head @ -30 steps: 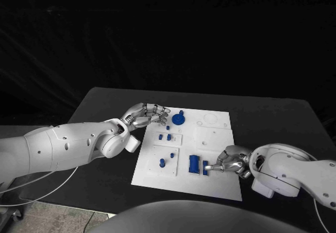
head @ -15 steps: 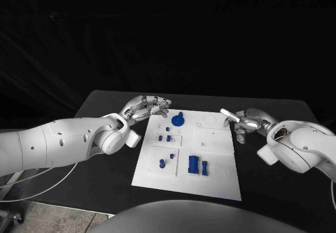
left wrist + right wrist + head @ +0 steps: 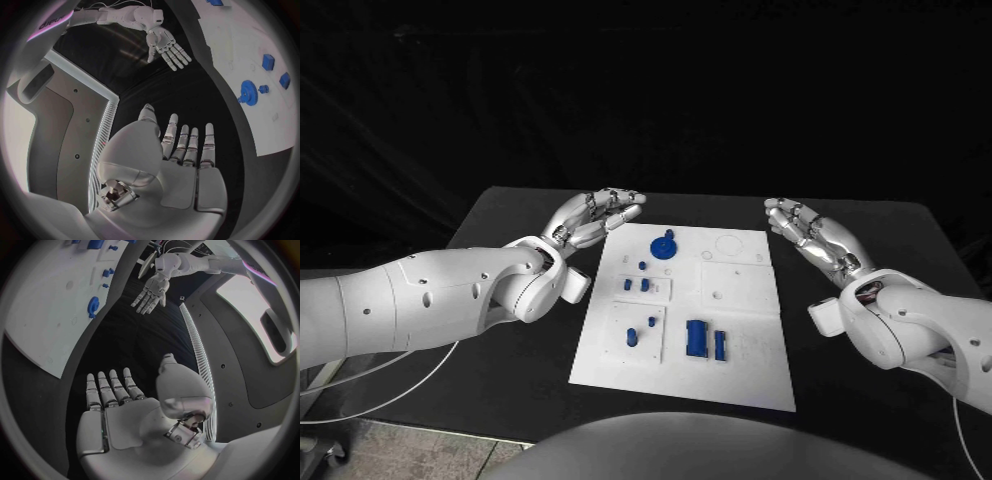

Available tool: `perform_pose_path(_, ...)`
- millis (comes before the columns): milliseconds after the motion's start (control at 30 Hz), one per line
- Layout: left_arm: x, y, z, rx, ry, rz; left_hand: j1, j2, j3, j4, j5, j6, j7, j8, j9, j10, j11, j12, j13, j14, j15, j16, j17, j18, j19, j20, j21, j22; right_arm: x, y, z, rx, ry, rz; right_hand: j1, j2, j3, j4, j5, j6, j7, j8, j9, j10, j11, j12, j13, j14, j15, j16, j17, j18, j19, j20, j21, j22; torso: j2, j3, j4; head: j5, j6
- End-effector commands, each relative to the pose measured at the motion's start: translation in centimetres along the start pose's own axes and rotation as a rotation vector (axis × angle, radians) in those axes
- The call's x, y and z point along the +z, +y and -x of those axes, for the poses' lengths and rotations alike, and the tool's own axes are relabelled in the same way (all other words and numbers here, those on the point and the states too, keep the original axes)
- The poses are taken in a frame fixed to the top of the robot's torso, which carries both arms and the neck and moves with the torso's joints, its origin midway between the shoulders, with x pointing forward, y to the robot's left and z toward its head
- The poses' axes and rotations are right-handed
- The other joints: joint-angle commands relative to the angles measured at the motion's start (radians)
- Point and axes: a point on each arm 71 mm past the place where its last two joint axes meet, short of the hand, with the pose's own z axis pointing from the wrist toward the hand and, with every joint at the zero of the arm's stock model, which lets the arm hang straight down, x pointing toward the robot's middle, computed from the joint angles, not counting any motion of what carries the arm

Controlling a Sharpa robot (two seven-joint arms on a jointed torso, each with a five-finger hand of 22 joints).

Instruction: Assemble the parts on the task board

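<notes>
White and flat, the task board (image 3: 747, 330) lies mid-table with small blue parts (image 3: 704, 340) seated; empty sockets are seen farther right. Left robot hand (image 3: 596, 220) and right robot hand (image 3: 812, 240) are held spread, empty, flanking its far end.

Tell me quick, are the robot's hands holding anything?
Left hand: open, fingers straight, holding nothing.
Right hand: open, fingers straight, holding nothing.
</notes>
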Motion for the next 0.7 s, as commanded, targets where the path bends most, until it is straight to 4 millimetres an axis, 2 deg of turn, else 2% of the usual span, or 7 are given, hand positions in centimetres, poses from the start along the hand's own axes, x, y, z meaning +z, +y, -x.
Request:
perform_pose_path(33, 0.2, -0.1, -0.1, -0.007, -0.010, 0.002, -0.407, -0.052, 0.083, -0.089, -0.085, -0.188, -0.074, -0.092, -0.049, -0.091, -0.065, -0.233, -0.043, -0.042, -0.057, -0.137, -0.049, -0.047, -0.082, -0.062, -0.052, -0.301, 0.2, 0.2, -0.1, 0.005, -0.006, -0.007, -0.306, -0.036, 0.079, -0.086, -0.057, -0.066, 0.003, -0.107, -0.241, -0.055, -0.101, -0.070, -0.174, -0.068, -0.059, -0.113, -0.118, -0.018, -0.051, -0.067, -0.006, -0.112, 0.000, -0.0010, 0.0002, -0.004, 0.006)
perform_pose_path(67, 0.3, -0.2, -0.1, -0.009, -0.019, 0.003, -0.442, -0.057, 0.090, -0.096, -0.092, -0.205, -0.074, -0.100, -0.054, -0.091, -0.065, -0.253, -0.046, -0.046, -0.057, -0.149, -0.053, -0.050, -0.088, -0.068, -0.052, -0.327, 0.2, 0.2, -0.1, 0.011, -0.013, -0.005, -0.382, -0.036, 0.099, -0.107, -0.057, -0.082, 0.003, -0.134, -0.300, -0.135, -0.101, -0.087, -0.216, -0.083, -0.139, -0.113, -0.118, -0.018, -0.121, -0.081, -0.006, -0.140, 0.000, -0.0017, 0.0004, -0.006, 0.010)
perform_pose_path(100, 0.4, -0.3, -0.2, -0.011, -0.029, 0.004, -0.476, -0.061, 0.098, -0.103, -0.100, -0.221, -0.074, -0.108, -0.058, -0.091, -0.065, -0.273, -0.050, -0.051, -0.057, -0.161, -0.057, -0.057, -0.094, -0.074, -0.052, -0.352, 0.3, 0.4, -0.1, 0.019, -0.021, -0.004, -0.424, -0.036, 0.111, -0.119, -0.057, -0.156, 0.003, -0.149, -0.334, -0.135, -0.101, -0.166, -0.241, -0.161, -0.139, -0.113, -0.118, -0.018, -0.121, -0.158, -0.006, -0.156, -0.001, -0.0026, 0.0007, -0.008, 0.015)
perform_pose_path(333, 1.9, -1.7, -1.0, -0.057, -0.174, 0.033, -0.680, -0.088, 0.141, -0.147, -0.142, -0.315, -0.074, -0.154, -0.082, -0.091, -0.065, -0.389, -0.132, -0.126, -0.057, -0.229, -0.149, -0.074, -0.132, -0.107, -0.052, -0.504, 1.7, 1.8, -0.5, 0.130, -0.133, 0.011, -0.649, -0.036, 0.187, -0.206, -0.057, -0.156, 0.003, -0.255, -0.573, -0.135, -0.101, -0.166, -0.413, -0.161, -0.139, -0.113, -0.118, -0.018, -0.121, -0.158, -0.006, -0.267, -0.003, -0.0143, 0.0043, -0.042, 0.086)
perform_pose_path(600, 3.5, -3.5, -2.2, -0.140, -0.365, 0.110, -0.846, -0.164, 0.176, -0.182, -0.177, -0.392, -0.074, -0.191, -0.153, -0.091, -0.065, -0.484, -0.132, -0.126, -0.057, -0.284, -0.149, -0.085, -0.169, -0.193, -0.052, -0.626, 3.6, 3.8, -1.3, 0.297, -0.300, 0.000, -0.728, -0.036, 0.187, -0.206, -0.057, -0.156, 0.003, -0.255, -0.573, -0.135, -0.101, -0.166, -0.413, -0.161, -0.139, -0.113, -0.118, -0.018, -0.121, -0.158, -0.006, -0.267, -0.006, -0.0345, 0.0104, -0.100, 0.207)
perform_pose_path(633, 3.6, -3.6, -2.3, -0.147, -0.378, 0.117, -0.863, -0.164, 0.180, -0.185, -0.180, -0.400, -0.074, -0.195, -0.153, -0.091, -0.065, -0.494, -0.132, -0.126, -0.057, -0.290, -0.149, -0.155, -0.173, -0.193, -0.052, -0.640, 3.7, 4.0, -1.3, 0.310, -0.313, -0.003, -0.728, -0.036, 0.187, -0.206, -0.057, -0.156, 0.003, -0.255, -0.573, -0.135, -0.101, -0.166, -0.413, -0.161, -0.139, -0.113, -0.118, -0.018, -0.121, -0.158, -0.006, -0.267, -0.007, -0.0363, 0.0109, -0.105, 0.218)
perform_pose_path(700, 3.8, -3.8, -2.4, -0.158, -0.398, 0.129, -0.892, -0.164, 0.186, -0.191, -0.187, -0.414, -0.074, -0.202, -0.153, -0.091, -0.065, -0.510, -0.132, -0.126, -0.057, -0.299, -0.149, -0.155, -0.177, -0.193, -0.052, -0.660, 3.9, 4.2, -1.5, 0.332, -0.335, -0.009, -0.728, -0.036, 0.187, -0.206, -0.057, -0.156, 0.003, -0.255, -0.573, -0.135, -0.101, -0.166, -0.413, -0.161, -0.139, -0.113, -0.118, -0.018, -0.121, -0.158, -0.006, -0.267, -0.007, -0.0394, 0.0119, -0.114, 0.237)
